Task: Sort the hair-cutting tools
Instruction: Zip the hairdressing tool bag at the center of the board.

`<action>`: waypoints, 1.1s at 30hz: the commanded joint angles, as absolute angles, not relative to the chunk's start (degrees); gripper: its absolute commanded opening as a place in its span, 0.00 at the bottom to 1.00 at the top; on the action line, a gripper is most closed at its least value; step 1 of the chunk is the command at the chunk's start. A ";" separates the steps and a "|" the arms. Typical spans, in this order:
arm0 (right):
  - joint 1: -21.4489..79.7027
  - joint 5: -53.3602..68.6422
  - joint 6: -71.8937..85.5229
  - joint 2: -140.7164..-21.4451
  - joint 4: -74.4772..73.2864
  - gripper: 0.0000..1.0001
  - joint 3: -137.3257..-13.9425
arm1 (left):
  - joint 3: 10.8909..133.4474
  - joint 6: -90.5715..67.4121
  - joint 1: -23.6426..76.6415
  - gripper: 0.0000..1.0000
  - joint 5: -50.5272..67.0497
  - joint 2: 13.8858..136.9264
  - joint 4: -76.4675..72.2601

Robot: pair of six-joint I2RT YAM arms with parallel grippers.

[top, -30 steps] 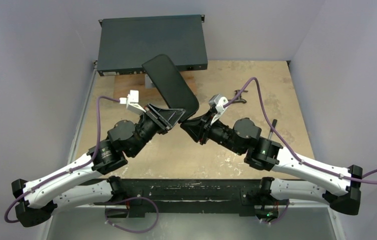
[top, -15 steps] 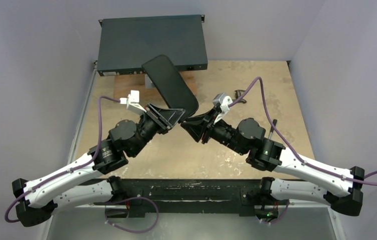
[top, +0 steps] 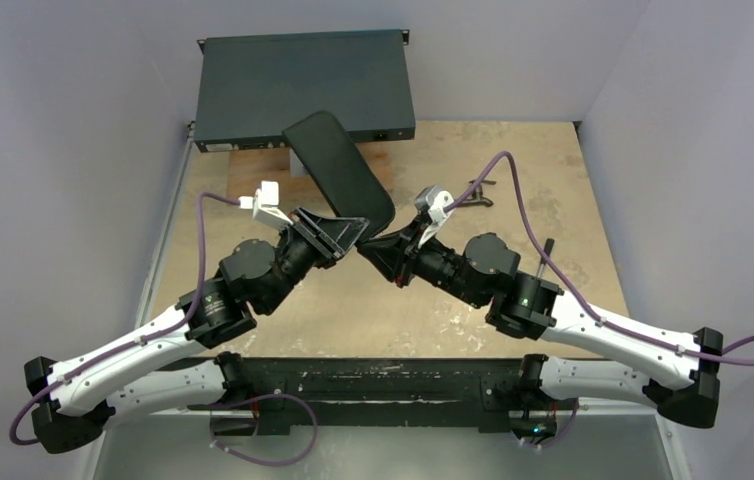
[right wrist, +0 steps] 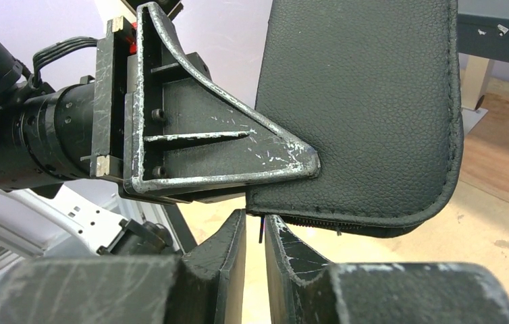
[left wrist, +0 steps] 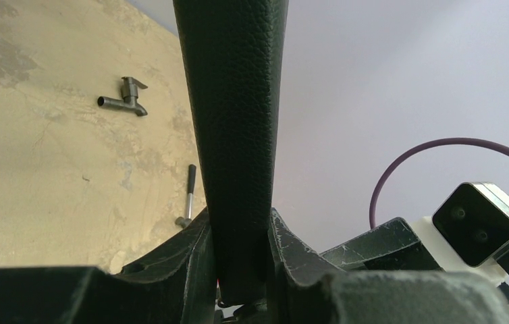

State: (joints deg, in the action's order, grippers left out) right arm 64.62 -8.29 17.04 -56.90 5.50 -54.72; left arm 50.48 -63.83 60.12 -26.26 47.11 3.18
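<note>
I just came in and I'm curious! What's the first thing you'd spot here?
The black pouch stands out first: it is up in the air in the middle, pinched by the left gripper. The right gripper is right at the pouch's lower edge, coming from the other side. Behind them, a big dark flat box sits at the back of the table.

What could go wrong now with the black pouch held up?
The left gripper clamps the black pouch by one end only, so a pull could drag it loose. The right gripper sits at the zip edge with a narrow gap; it may pinch only the seam and slip off.
</note>
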 commanded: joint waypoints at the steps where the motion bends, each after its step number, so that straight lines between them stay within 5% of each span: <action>1: 64.59 -10.20 16.70 -57.66 6.76 0.14 -57.93 | 53.35 -62.49 60.98 0.00 -23.20 46.58 -0.57; 9: 64.52 -10.46 16.98 -58.89 5.77 0.21 -58.66 | 53.35 -62.40 61.17 0.00 -23.20 46.20 -0.62; 15: 64.56 -10.77 17.12 -58.56 5.72 0.05 -58.28 | 53.26 -62.23 61.17 0.00 -23.41 45.75 -0.51; 22: 64.60 -11.28 16.88 -58.61 4.49 0.11 -58.20 | 53.26 -61.90 61.17 0.00 -23.82 45.23 -0.45; 24: 64.57 -12.25 16.62 -58.78 3.95 0.00 -58.26 | 53.37 -61.79 61.22 0.00 -23.90 45.06 -0.45; 33: 64.59 -14.76 15.08 -57.76 3.39 0.00 -56.55 | 53.26 -61.52 61.17 0.00 -24.88 44.28 -0.11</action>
State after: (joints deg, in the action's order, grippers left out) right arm 65.32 -9.26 17.12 -58.54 3.46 -56.03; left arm 50.48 -63.20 60.16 -26.81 46.65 4.40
